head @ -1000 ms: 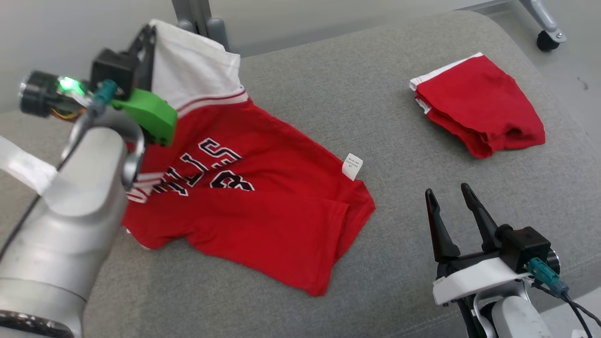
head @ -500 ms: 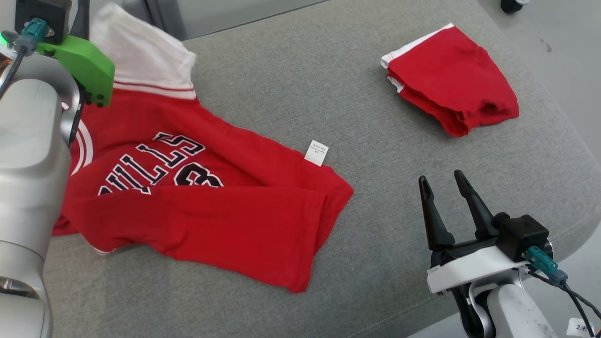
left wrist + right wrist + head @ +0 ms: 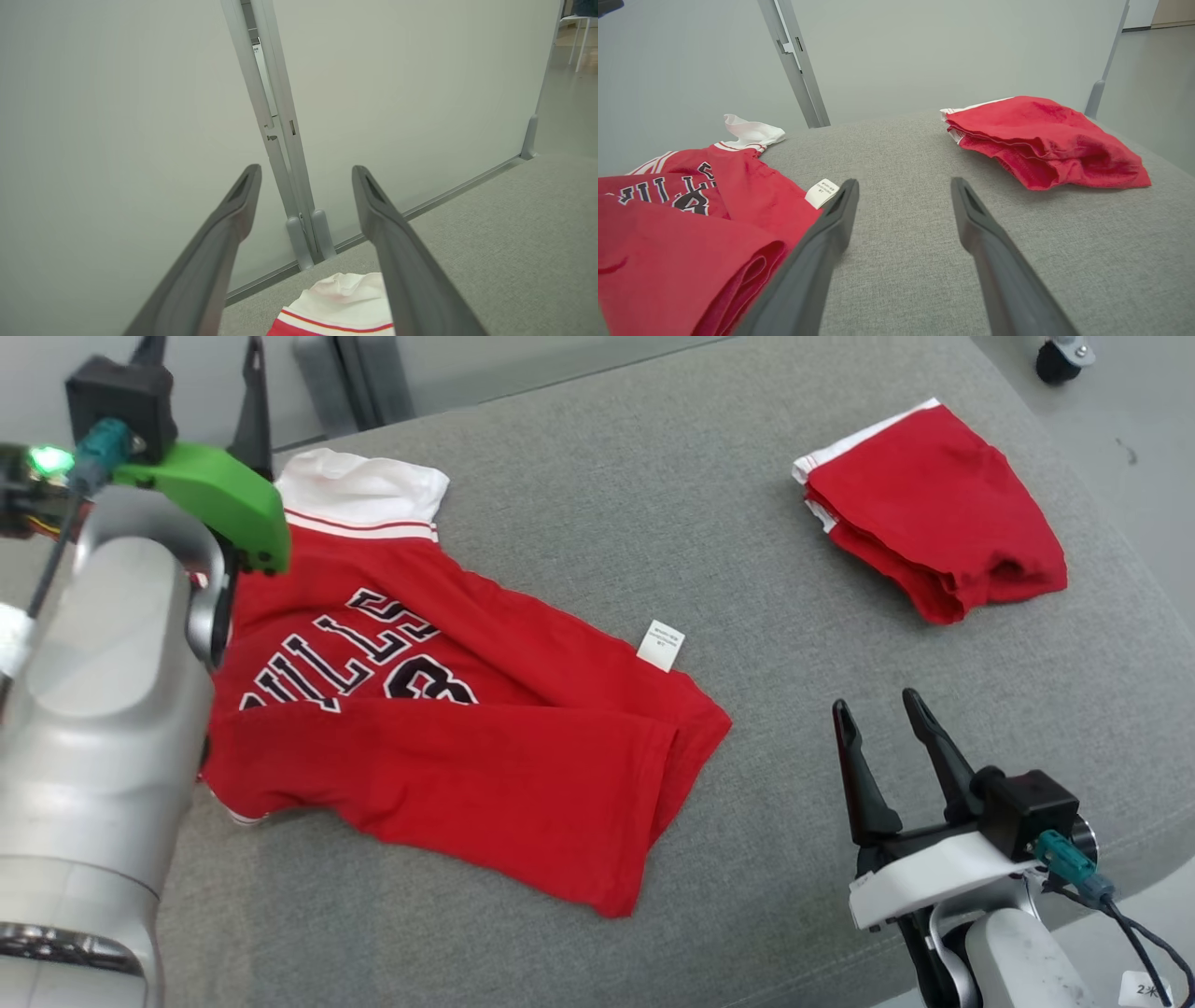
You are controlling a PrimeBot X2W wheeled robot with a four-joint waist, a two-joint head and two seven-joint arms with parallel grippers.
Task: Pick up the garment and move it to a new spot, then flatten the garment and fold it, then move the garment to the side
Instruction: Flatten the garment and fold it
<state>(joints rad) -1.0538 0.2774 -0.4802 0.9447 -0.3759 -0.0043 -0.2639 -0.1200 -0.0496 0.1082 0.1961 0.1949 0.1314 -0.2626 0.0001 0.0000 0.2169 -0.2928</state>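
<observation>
- Jersey (image 3: 448, 747), red w/ white sleeve (image 3: 359, 490), lies rumpled on grey cushion (image 3: 653, 504); long axis runs far-left to near-right.
- L hand (image 3: 306, 172): wide, empty, hovers over sleeve end, so it's nearer.
- R hand (image 3: 876, 702): wide, empty, apart to right of hem corner.

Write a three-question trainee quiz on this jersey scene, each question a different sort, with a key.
1. True or false: the left gripper is open and holds nothing.
2. How does the right gripper stand? A: open, apart from the jersey. B: shut on the jersey. C: open, with the jersey between its fingers.
3. Fill in: the other red garment lies ____ on the grey cushion, not spread out.

Key: 1 true; 2 A; 3 folded.
</observation>
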